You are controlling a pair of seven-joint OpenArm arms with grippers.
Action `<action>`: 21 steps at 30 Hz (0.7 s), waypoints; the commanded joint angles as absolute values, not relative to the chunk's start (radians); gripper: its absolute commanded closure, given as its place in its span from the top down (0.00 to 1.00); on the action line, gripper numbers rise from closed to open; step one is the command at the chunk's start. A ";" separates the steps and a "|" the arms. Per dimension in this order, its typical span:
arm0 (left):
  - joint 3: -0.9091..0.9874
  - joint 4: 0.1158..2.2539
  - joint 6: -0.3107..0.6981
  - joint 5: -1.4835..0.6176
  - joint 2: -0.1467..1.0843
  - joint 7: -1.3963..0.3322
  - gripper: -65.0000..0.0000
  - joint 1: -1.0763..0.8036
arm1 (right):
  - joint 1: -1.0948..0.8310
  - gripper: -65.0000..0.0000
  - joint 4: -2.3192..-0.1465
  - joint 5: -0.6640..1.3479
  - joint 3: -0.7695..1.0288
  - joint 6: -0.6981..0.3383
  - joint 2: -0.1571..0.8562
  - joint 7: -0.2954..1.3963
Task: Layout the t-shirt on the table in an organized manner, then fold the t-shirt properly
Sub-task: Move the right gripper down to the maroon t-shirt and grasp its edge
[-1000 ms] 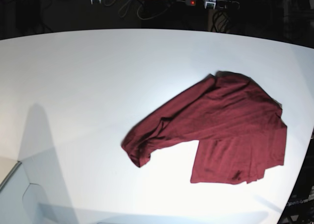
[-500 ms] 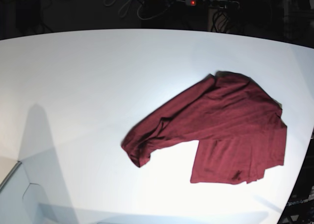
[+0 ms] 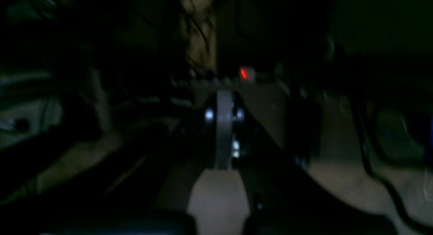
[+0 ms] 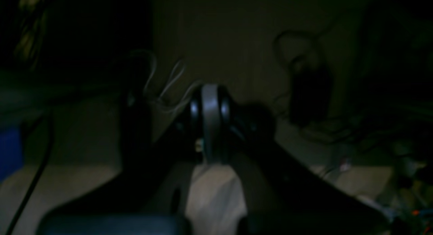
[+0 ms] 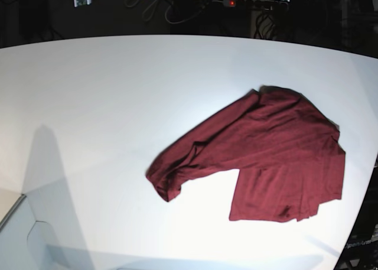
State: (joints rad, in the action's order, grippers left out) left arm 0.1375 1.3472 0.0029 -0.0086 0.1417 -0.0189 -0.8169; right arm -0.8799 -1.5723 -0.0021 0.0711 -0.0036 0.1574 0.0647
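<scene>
Maroon soft fabric, the plain t-shirt (image 5: pixel 266 158), lies crumpled on the right half of the broad white curved-edged desk (image 5: pixel 106 104); we see it bunched into a narrow twisted end toward the desk's middle and spread into a flatter, squarish flap at the near right, close to the desk's right edge; no arm touches it. In the base view only small pale parts of the two arms show at the far edge, well apart from the cloth. Our left jaws (image 3: pixel 223 103) appear in the dim left wrist view pressed together with nothing between them; our right jaws (image 4: pixel 210 108) look the same in the right wrist view, closed and empty, against a dark cluttered background with cables.
</scene>
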 commanded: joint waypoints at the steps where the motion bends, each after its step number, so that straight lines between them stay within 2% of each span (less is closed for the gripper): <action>1: 0.143 1.392 0.002 -0.008 0.145 -0.001 0.00 -0.848 | -0.898 0.00 -1.603 -0.002 0.088 -0.005 0.162 0.044; 14: 0.148 1.699 0.002 -0.008 0.143 0.002 0.00 -0.923 | -0.898 0.00 -1.844 -0.001 0.119 -0.007 0.163 0.045; 21: 0.150 1.810 0.002 -0.008 0.143 0.005 0.00 -0.915 | -0.865 0.00 -1.979 -0.001 0.008 -0.007 0.171 0.102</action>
